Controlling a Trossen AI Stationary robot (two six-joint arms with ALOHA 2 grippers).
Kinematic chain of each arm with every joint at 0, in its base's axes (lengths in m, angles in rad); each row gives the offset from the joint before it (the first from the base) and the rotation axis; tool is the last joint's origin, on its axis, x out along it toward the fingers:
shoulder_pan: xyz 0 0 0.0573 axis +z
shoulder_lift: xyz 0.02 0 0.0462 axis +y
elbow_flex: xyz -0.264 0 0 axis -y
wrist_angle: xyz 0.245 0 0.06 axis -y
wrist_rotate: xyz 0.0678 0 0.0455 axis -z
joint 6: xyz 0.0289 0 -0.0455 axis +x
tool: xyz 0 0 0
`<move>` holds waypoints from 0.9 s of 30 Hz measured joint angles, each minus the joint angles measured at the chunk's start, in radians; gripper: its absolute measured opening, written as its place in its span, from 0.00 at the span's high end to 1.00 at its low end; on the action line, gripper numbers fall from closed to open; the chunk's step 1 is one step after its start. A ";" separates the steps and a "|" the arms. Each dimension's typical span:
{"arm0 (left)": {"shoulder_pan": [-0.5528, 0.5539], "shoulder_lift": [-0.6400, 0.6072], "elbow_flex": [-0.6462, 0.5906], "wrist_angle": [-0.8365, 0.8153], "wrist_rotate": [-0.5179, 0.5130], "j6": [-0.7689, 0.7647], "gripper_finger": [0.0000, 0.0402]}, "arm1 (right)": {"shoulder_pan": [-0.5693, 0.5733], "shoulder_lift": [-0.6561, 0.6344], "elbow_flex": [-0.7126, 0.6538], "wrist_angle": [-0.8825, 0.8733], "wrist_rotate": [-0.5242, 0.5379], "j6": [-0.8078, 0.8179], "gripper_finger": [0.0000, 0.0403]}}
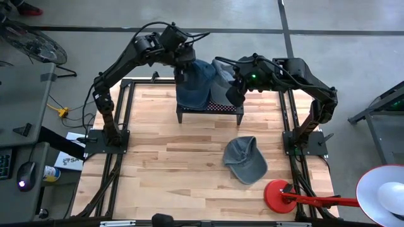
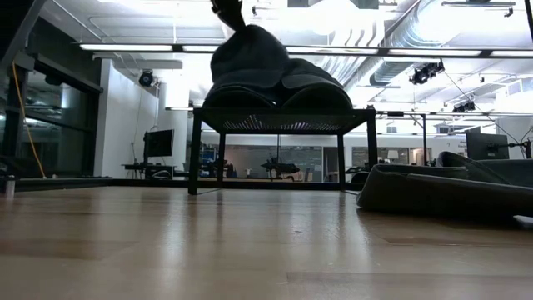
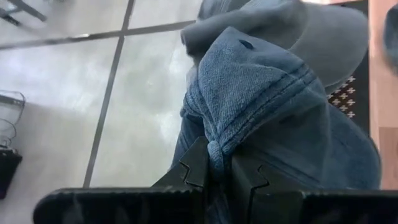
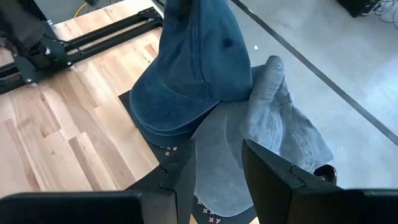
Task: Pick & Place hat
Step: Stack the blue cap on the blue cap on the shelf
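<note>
Inside the worktop's (image 1: 158, 170) near right corner sits a red round base (image 1: 276, 195), a red bar (image 1: 319, 202) running from it toward a white lampshade (image 1: 382, 192) at the edge. On the left, a grey desk (image 1: 19, 126) carries a computer mouse (image 1: 25, 173) glowing purple, and a yellow cable (image 1: 60, 111) trails on the floor just beside it. A fan (image 1: 35, 44) rests at the far left corner. Grey concrete floor (image 1: 353, 50) stretches beyond, crossed by dark lines. From table height, long ceiling lights (image 2: 150, 47) and ducts (image 2: 400, 58) show overhead, with a dark monitor (image 2: 158, 142) standing far back.
</note>
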 joint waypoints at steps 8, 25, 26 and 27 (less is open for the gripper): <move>0.044 0.026 0.000 0.053 0.018 -0.025 0.94 | 0.000 0.000 0.000 0.000 0.013 0.043 0.70; 0.055 0.087 0.000 0.030 0.094 -0.112 0.92 | 0.000 0.000 0.000 -0.011 0.016 0.092 0.70; 0.055 0.086 0.000 0.035 0.094 -0.109 0.91 | 0.000 0.000 0.000 -0.013 0.016 0.095 0.70; 0.054 0.086 0.000 0.036 0.094 -0.107 0.89 | 0.000 0.000 0.000 -0.016 0.016 0.097 0.70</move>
